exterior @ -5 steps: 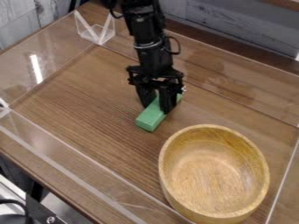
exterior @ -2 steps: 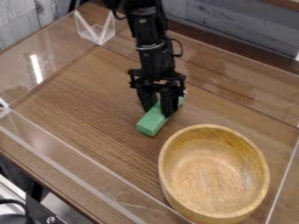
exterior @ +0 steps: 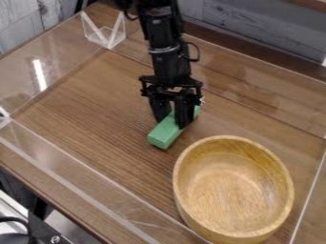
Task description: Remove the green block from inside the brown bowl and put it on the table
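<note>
Claw [exterior: 176, 114] pointing steeply down, fingers clamped on upper end of green block [exterior: 165, 132]. Block tilted, lower end at or just above counter [exterior: 90, 105], can't tell if touching. Block outside brown bowl [exterior: 234, 187], just beside its upper-left rim, w/ small gap between. Bowl upright near front-right corner, nothing inside. Black arm reaching in from top of view. Clear plastic walls [exterior: 51, 57] edging counter on all sides.
</note>
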Controlling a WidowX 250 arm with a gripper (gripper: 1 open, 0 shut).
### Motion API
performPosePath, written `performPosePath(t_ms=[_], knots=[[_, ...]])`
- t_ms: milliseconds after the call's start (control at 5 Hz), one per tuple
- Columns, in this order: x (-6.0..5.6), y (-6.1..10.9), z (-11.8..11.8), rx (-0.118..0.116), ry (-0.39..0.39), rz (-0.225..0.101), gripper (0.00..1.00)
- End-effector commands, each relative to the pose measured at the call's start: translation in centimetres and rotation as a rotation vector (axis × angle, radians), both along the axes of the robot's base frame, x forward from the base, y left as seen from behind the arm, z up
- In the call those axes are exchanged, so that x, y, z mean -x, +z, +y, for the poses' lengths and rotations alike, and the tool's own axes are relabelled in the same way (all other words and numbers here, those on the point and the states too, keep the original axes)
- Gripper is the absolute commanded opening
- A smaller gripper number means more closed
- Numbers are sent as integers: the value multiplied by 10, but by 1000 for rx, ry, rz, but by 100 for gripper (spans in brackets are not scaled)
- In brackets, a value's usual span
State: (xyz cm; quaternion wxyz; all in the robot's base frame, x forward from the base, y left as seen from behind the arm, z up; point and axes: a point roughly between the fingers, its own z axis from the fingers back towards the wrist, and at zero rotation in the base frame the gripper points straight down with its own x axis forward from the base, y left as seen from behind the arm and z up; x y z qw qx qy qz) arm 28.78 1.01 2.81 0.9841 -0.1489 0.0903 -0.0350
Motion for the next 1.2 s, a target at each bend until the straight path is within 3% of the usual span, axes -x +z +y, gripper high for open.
performPosePath(t_ms=[0,1000], knots=[[-11,25,-1,-12,-18,-73,0],[-12,50,-3,3,-70,-68,0]])
